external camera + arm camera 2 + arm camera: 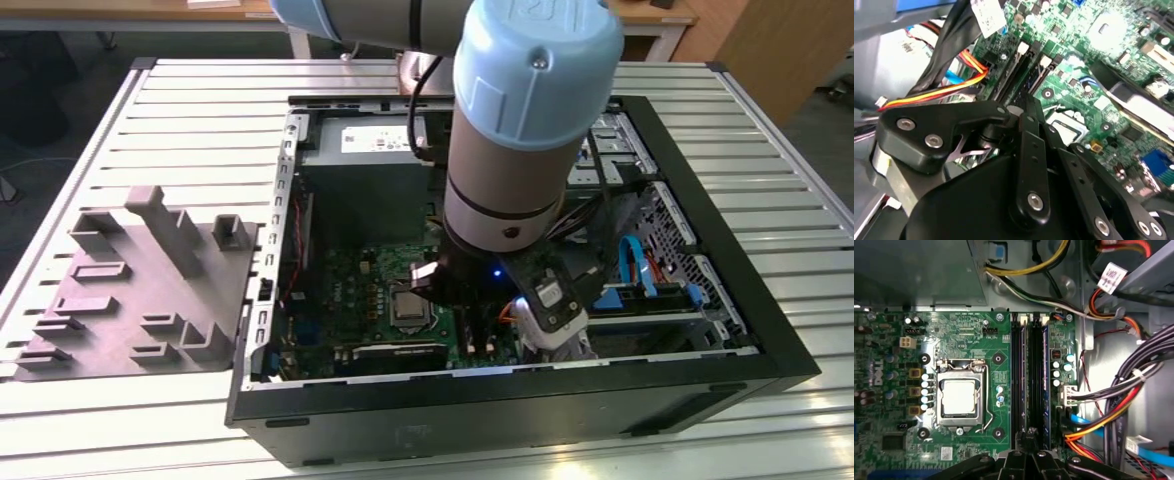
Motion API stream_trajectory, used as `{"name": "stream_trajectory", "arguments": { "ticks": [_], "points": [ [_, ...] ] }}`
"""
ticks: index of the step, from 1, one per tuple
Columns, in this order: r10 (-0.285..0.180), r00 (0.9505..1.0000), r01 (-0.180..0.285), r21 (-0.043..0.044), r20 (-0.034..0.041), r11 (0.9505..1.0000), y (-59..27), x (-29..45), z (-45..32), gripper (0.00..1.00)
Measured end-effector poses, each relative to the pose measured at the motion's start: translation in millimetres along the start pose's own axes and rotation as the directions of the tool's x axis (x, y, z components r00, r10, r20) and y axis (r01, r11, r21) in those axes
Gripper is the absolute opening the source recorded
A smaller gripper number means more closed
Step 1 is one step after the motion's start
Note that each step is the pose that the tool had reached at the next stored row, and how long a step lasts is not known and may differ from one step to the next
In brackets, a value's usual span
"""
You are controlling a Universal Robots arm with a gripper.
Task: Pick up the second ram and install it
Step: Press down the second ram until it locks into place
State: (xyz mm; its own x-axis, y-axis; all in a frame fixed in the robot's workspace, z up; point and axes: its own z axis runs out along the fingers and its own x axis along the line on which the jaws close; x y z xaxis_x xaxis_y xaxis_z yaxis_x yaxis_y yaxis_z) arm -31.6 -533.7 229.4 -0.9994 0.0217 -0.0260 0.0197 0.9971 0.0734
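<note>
case: open on the table, arm reaching inside
motherboard: CPU socket uncovered, ram slots just beside it
gripper: low over the slots' end, jaw state — shut; empty or not, cannot tell
second ram: looks seated in a slot beside the socket; release unconfirmed

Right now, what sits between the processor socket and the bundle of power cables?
In the first wrist view, the long black memory slots stand between the processor socket and the cable bundle.

Legible txt on the motherboard: DELL.
</note>
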Motion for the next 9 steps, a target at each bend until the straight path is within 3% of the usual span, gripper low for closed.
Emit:
{"name": "stream_trajectory", "arguments": {
  "ticks": [9],
  "points": [
    [0.0,1.0,0.0,0.0011,0.0,1.0,1.3,-0.4,-13.4,0.11]
  ]
}}
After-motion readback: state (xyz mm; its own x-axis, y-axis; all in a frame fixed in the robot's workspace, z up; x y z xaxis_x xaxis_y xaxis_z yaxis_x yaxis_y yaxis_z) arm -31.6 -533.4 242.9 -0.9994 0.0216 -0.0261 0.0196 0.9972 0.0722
